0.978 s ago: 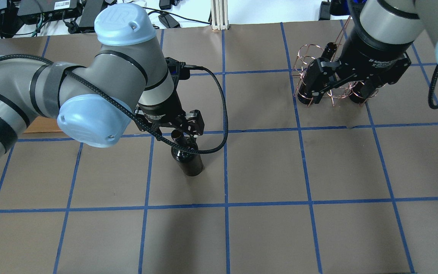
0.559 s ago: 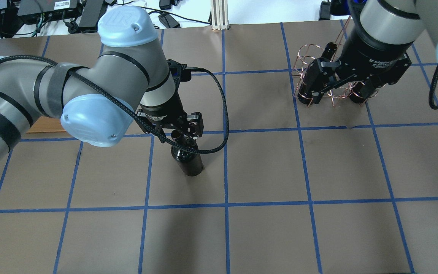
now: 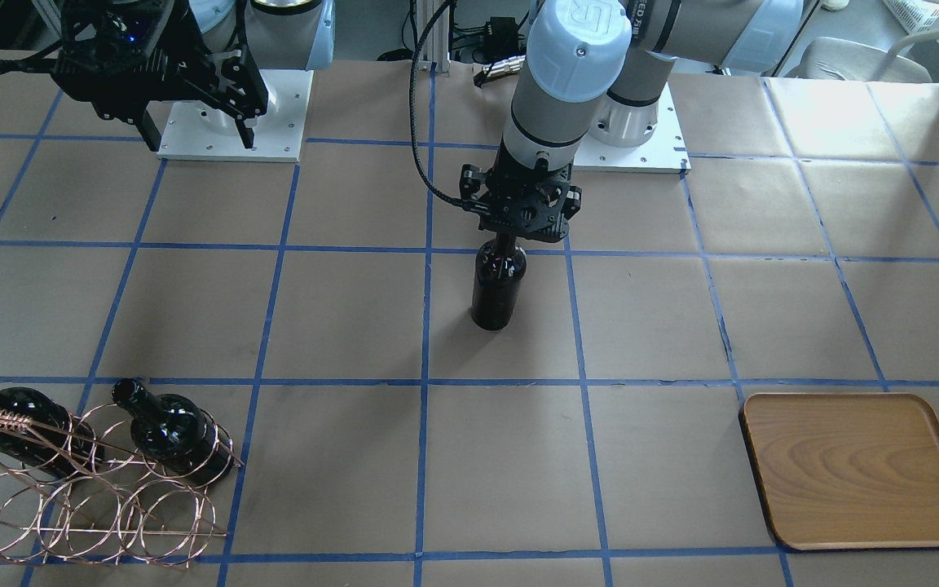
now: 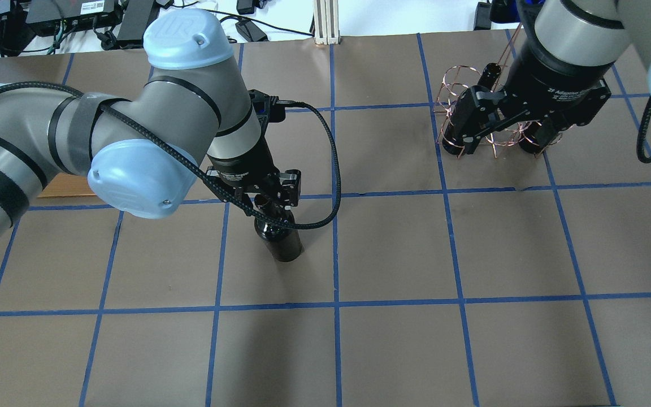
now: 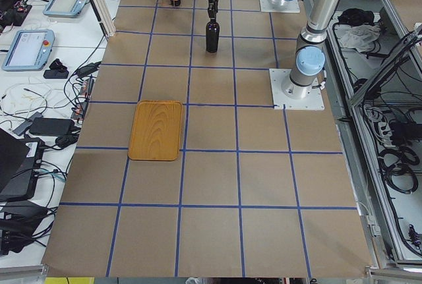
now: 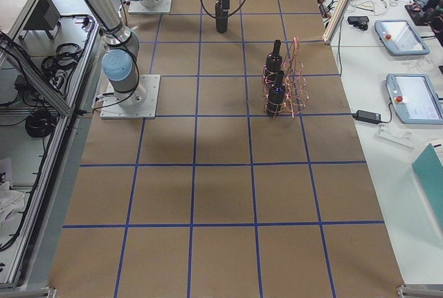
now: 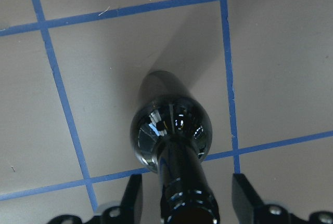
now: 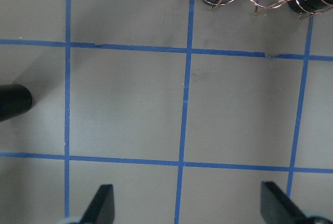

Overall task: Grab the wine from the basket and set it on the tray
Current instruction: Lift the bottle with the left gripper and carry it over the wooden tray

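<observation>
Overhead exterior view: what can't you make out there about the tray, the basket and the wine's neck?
The tray: only a sliver shows; the left arm covers the rest.
The basket: the right gripper hangs in front of it, so its bottles cannot be counted.
The wine: its neck is hidden under the left gripper, so contact cannot be read.

"UR" marks the left arm's blue cap (image 4: 185, 34), "2F Adaptive" the right arm's black housing (image 4: 564, 90).
</observation>
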Robot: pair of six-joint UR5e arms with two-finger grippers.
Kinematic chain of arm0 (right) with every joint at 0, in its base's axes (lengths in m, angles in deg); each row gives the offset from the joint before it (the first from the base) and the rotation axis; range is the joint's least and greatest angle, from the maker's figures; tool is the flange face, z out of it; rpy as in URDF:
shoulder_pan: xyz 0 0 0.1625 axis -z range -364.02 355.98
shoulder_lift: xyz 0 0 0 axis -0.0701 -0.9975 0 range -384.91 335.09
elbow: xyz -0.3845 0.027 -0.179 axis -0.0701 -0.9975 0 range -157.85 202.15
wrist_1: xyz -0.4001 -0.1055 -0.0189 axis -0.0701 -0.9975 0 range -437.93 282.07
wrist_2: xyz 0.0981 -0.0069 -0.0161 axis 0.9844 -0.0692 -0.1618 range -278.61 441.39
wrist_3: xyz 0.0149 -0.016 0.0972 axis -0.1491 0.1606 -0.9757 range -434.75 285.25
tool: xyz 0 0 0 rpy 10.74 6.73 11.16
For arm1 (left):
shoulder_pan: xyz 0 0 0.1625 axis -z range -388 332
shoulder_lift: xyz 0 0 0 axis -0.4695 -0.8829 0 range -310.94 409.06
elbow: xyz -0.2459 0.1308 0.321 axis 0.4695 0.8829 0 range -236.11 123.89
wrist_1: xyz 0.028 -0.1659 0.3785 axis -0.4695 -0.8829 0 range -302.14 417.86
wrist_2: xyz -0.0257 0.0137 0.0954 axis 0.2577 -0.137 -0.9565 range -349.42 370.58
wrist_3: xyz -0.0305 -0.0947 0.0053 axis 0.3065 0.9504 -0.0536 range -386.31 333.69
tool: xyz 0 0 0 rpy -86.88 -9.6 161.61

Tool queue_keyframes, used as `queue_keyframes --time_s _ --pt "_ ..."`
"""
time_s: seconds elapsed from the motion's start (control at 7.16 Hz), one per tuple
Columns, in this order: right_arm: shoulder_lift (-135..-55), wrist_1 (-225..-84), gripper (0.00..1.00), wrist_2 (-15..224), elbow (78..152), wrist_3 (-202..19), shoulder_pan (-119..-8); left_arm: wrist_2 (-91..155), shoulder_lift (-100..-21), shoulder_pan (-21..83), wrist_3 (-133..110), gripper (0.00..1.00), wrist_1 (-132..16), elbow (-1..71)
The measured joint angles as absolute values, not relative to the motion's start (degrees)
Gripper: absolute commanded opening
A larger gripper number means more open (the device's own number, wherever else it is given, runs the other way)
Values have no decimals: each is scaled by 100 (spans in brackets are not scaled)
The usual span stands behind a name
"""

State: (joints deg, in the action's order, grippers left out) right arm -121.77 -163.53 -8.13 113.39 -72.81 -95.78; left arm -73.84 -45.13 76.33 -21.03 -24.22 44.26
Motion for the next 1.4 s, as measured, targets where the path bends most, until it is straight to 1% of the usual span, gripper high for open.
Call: queue_keyframes --time_s 0.42,0.7,0.98,1.12,1.4 --pt "-12177 -16357 100 -803 11339 -7287 -9578 -7380 -4525 7628 -2108 0 -2449 4409" --pt "-12177 -16358 100 -802 11338 -7290 -9578 -7410 -4511 7535 -2173 0 -2587 4235" --pt "-12177 -16356 100 -820 11338 -7277 -9578 -7622 -4545 7179 -2431 0 -3008 3615" --pt "-12177 -16359 100 -837 11338 -7269 -9578 -7775 -4612 6860 -2671 0 -3145 3313" --pt "-12177 -16356 100 -850 11338 -7265 -9578 -7844 -4817 6077 -3142 0 -3162 2947"
